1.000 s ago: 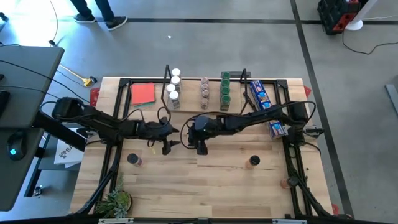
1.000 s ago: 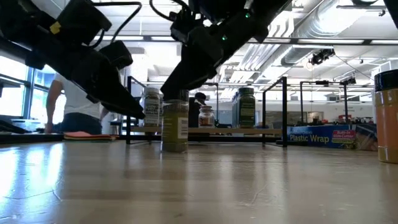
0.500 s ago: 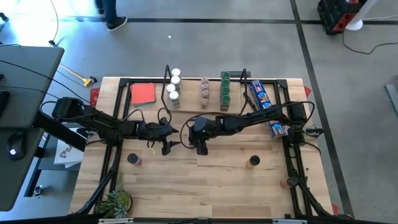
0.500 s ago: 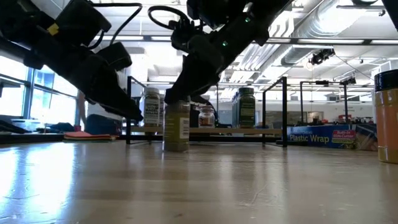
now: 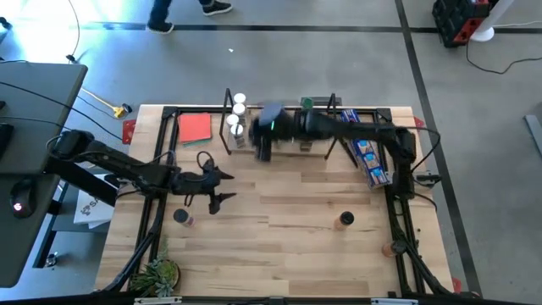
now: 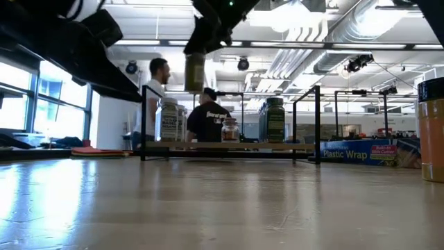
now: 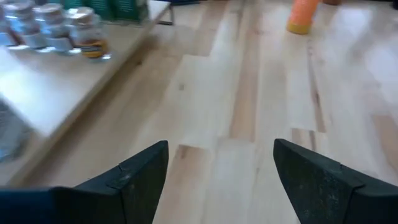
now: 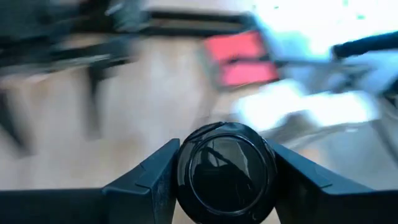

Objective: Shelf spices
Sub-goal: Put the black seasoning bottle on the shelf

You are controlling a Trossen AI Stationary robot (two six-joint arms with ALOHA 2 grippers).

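My right gripper (image 5: 262,148) is shut on a spice jar (image 6: 195,71) with a black cap (image 8: 225,171) and olive contents. It holds the jar high in the air, just in front of the shelf (image 6: 229,146). The shelf (image 5: 258,119) stands at the table's far edge. On its board stand white-capped (image 5: 237,114), brown (image 5: 278,127) and green-capped (image 5: 306,119) jars. My left gripper (image 5: 222,188) hovers open over the bare table left of centre; in the left wrist view nothing lies between its fingers (image 7: 221,174). My right gripper pinches the jar's top between its two fingers (image 8: 155,180), one on each side of the black cap (image 8: 193,186). The fingers slant down from the table's right side. The jar hangs upright below them, lifted clear of the table (image 6: 195,83).
Loose jars stand on the table at the near left (image 5: 180,217), near right (image 5: 344,220) and right edge (image 5: 391,249). A red card (image 5: 195,127) lies left of the shelf and a blue package (image 5: 360,140) right of it. A plant (image 5: 157,275) is at the near left corner. People stand behind the shelf (image 6: 208,118).
My right gripper has lifted the olive jar off the middle of the table. It has carried the jar up and toward the far edge, to the front of the shelf. My left gripper has drawn back a little toward the table's left and risen, staying open.
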